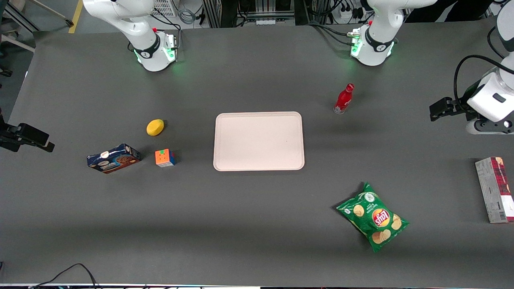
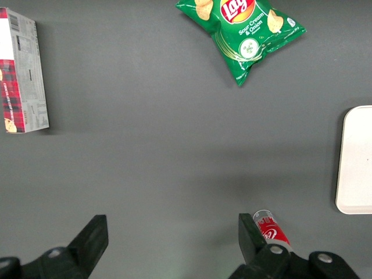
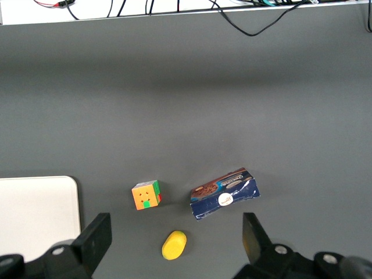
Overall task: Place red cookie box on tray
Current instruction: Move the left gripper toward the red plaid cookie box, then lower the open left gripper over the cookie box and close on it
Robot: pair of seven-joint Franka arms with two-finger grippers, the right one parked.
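Lying flat at the table's working-arm edge, nearer the front camera than the empty, spread-fingered gripper (image 2: 173, 241), with long axis along that edge: the red cookie box (image 1: 495, 189), well apart from the tray (image 1: 259, 141).

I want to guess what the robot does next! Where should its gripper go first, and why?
Probably toward the red cookie box. The gripper is open and holds nothing, hanging over bare table near the red bottle. The box lies at the working arm's end of the table, well apart from the tray.
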